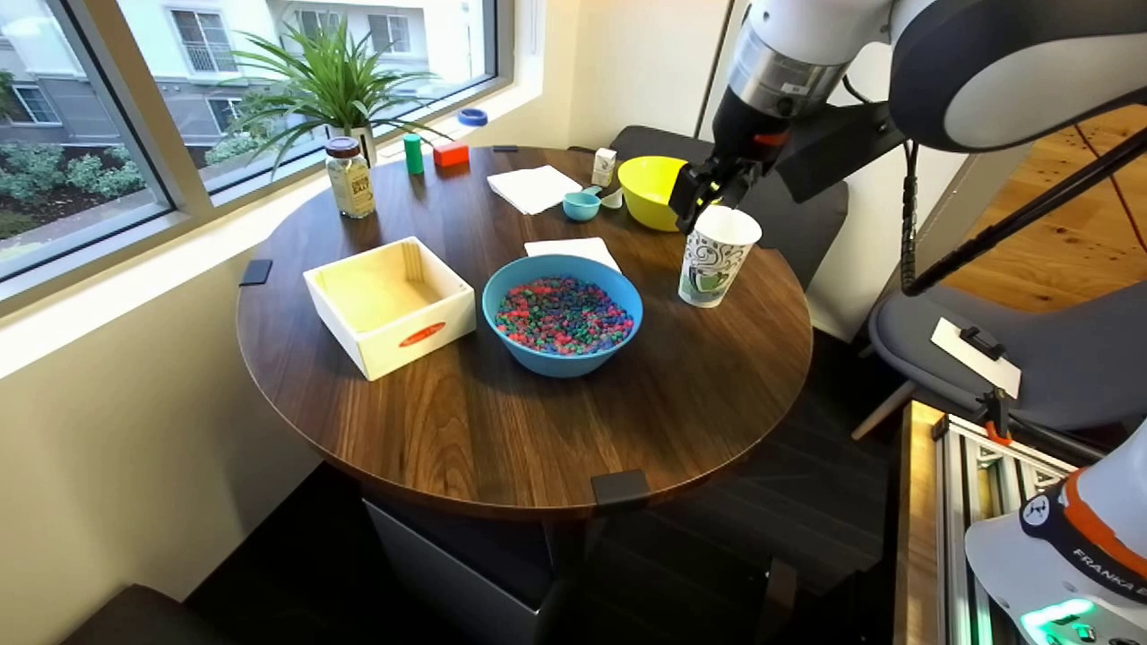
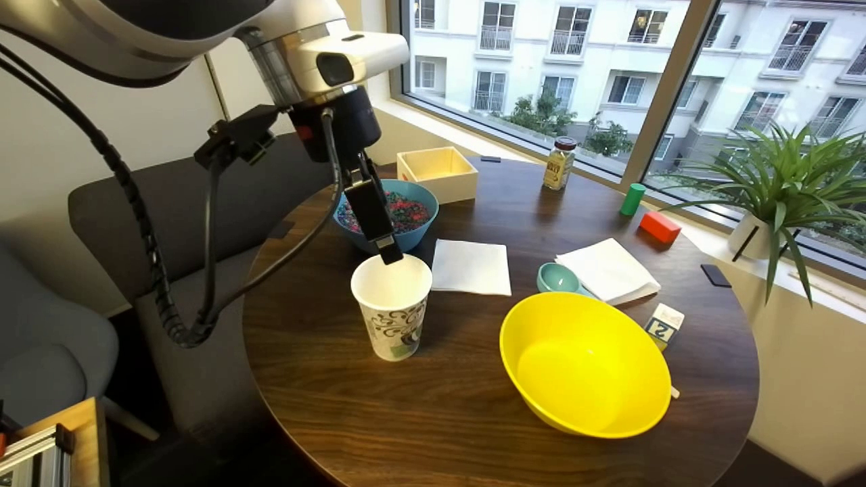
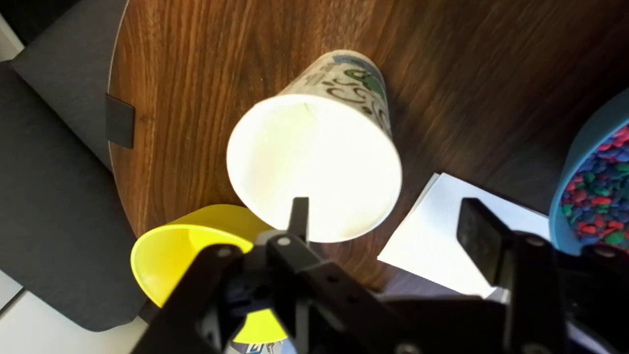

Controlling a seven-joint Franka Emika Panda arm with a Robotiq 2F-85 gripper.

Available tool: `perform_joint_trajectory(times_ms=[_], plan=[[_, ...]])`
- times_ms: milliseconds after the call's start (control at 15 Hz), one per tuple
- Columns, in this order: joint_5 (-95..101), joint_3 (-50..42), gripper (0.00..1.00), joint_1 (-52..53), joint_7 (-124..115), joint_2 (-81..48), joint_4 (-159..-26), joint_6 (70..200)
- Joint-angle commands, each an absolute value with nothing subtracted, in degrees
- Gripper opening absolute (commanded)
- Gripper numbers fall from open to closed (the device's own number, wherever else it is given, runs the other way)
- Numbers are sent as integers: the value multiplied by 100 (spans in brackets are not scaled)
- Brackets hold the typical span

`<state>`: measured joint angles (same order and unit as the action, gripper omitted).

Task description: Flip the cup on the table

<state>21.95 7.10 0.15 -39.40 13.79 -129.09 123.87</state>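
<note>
The cup (image 1: 708,269) stood upright on the bench (image 1: 502,439), mouth up, as we saw in both exterior views. Working from left to right in an exterior view, we came first to a pale wooden box (image 1: 385,349) and, beyond it, a lidded jar (image 1: 353,190). Near the far edge a green cylinder (image 1: 413,154) stood on end, with a red block (image 1: 451,156) lying just to its right. In the middle we had a blue bowl (image 1: 563,365) of coloured bits (image 1: 564,315), just right of the box; a white napkin (image 1: 573,252) lay beyond it and a second napkin (image 1: 535,188) farther off. Next came a teal scoop (image 1: 582,212), a white block (image 1: 603,167) and a yellow bowl (image 1: 641,204), all toward the far side. Right of the blue bowl, and nearer than the yellow one, was the cup. The end effector (image 3: 388,216) hung at its mouth with the fingers (image 3: 479,236) spread well apart. In the wrist view one fingertip overlapped the cup's mouth, but whether it touched the rim we could not tell. The arm (image 1: 1030,85) extended from the right.
</note>
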Motion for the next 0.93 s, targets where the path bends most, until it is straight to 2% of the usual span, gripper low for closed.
perform_joint_trajectory(times_ms=[0,467,867], plan=[[1872,613,100,-38,-3705,1848,-12965,12061],[1332,451,100,-397,-3989,2932,-12975,11628],[1225,507,100,-526,-3872,2989,-12892,11634]])
